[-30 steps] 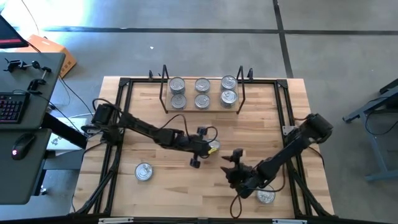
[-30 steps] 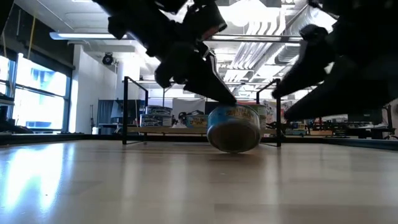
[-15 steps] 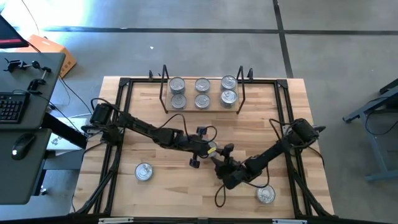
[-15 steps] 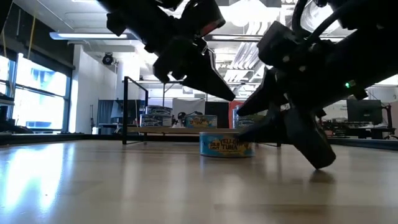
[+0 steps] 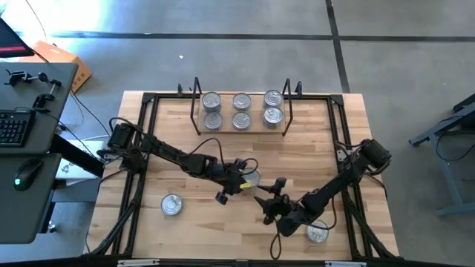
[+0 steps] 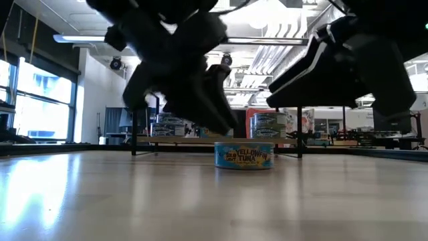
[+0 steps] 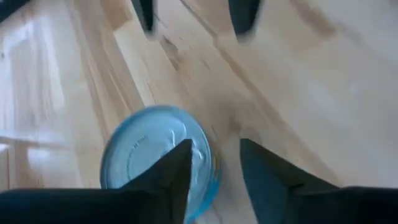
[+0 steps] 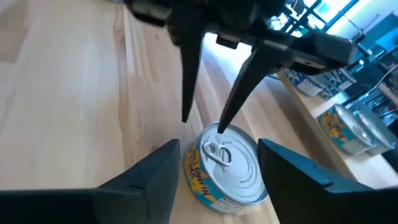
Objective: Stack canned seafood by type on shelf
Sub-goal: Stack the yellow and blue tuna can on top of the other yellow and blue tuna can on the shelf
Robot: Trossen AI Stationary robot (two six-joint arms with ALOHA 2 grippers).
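Released, tuna tin (image 6: 244, 156) sits just beyond parted left fingers (image 7: 177, 171).

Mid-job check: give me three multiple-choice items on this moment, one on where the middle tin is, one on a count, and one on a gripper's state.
1. Where is the middle tin?
A. On the shelf
B. On the table, between the two grippers
C. Lifted off the table

2. How many tins are off the shelf?
A. One
B. Five
C. Three

3. How is the right gripper?
A. Open, with both fingers short of the middle tin
B. Shut on the tin
C. Shut, holding nothing

Key: 1 B, because the low view shows the tin flat on the wood with the left gripper and the right gripper by it. 2 C, because the high view shows one tin at the left, one in the middle and one at the right. 3 A, because the right wrist view shows its fingers wide apart and clear of the tin.
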